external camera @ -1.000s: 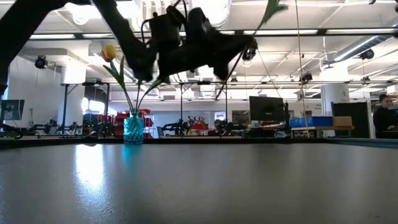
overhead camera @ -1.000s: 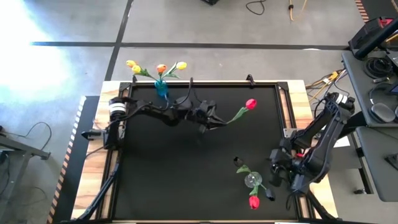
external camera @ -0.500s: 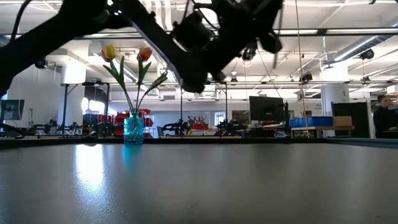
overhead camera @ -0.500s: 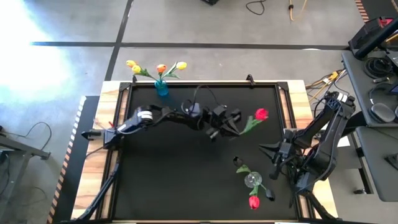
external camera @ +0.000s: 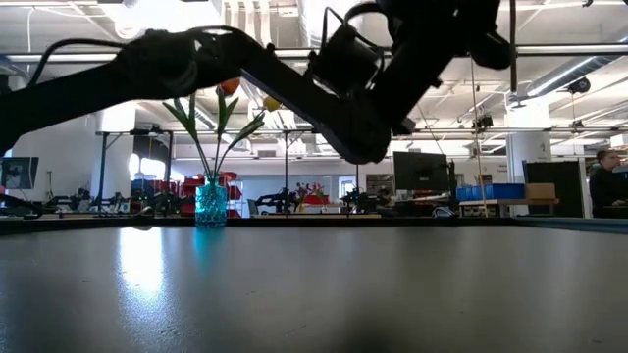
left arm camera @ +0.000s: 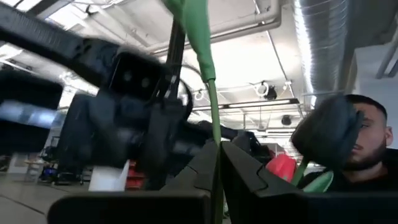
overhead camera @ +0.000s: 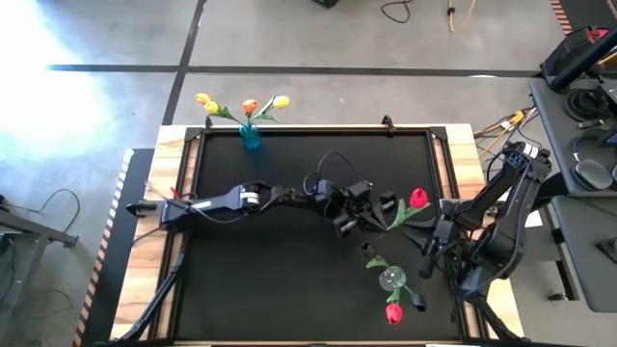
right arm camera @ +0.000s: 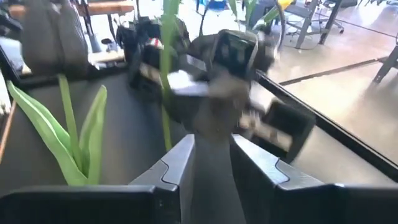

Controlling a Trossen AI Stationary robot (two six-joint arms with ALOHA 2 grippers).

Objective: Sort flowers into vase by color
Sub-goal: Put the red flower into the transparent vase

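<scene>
High view: black table (overhead camera: 241, 280); left hand (overhead camera: 378, 214) stretched across, gripping a red tulip (overhead camera: 416, 199) by its stem, just beside the right hand (overhead camera: 436, 253), whose fingers stand apart, holding nothing.
Vases: blue vase (overhead camera: 251, 138) at far edge with yellow and orange flowers (overhead camera: 249, 106); clear vase (overhead camera: 390, 280) near right edge.
Low view: bare table front, open room behind.
Left wrist: green stem (left arm camera: 214, 137) pinched between fingers.

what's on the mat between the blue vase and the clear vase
In the high view, the left arm crosses between the blue vase and the clear vase.
</scene>
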